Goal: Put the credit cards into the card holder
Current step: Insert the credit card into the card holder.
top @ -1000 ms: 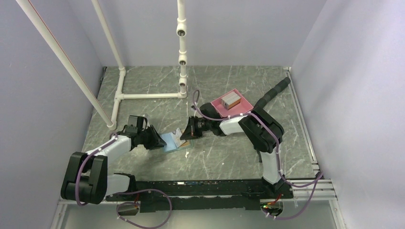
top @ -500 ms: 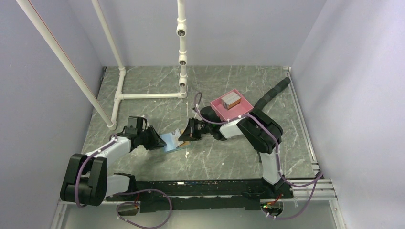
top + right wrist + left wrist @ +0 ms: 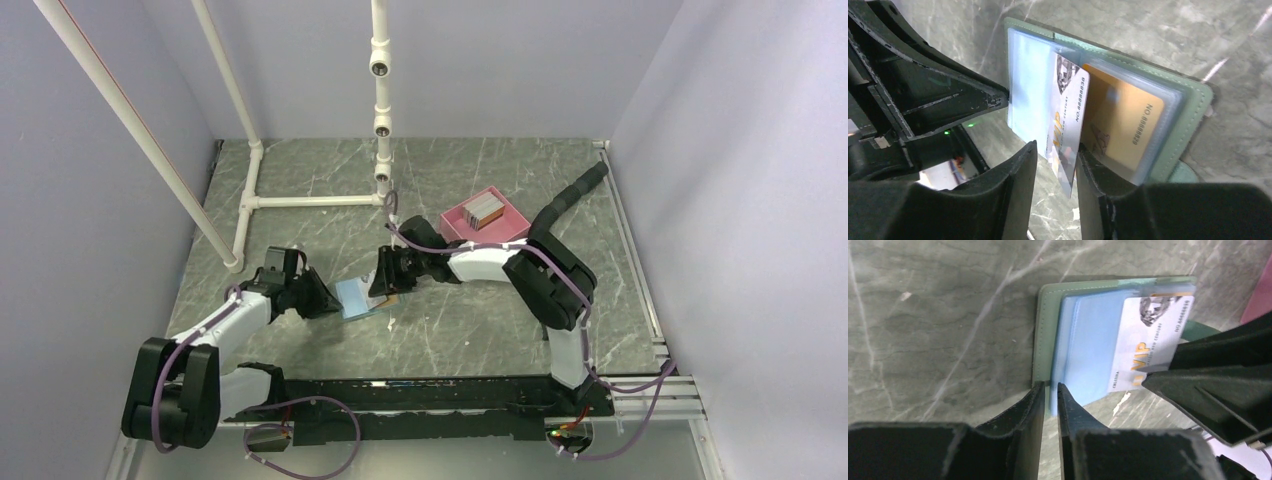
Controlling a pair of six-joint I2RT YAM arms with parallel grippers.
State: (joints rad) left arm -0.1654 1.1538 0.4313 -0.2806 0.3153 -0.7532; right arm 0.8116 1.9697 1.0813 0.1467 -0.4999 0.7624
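The card holder (image 3: 355,297) lies open on the table, grey-green outside (image 3: 1193,110) with light blue sleeves (image 3: 1088,340). My left gripper (image 3: 1050,386) is closing on the near edge of a blue sleeve. A silver credit card (image 3: 1070,115) sits partly inside a sleeve, its free end between the fingers of my right gripper (image 3: 1055,150). That gripper is open: the card leans on one finger, with a gap to the other. A tan-gold credit card (image 3: 1120,125) is tucked in the sleeve beside it. More credit cards (image 3: 482,211) stand stacked in a pink tray.
The pink tray (image 3: 505,222) sits behind the right arm, towards the back right. A white pipe frame (image 3: 300,200) stands at the back left. The two grippers (image 3: 325,300) (image 3: 383,285) face each other closely across the holder.
My right gripper has opened and let go of the silver card. The left gripper is closing on the sleeve's edge and has shifted slightly.
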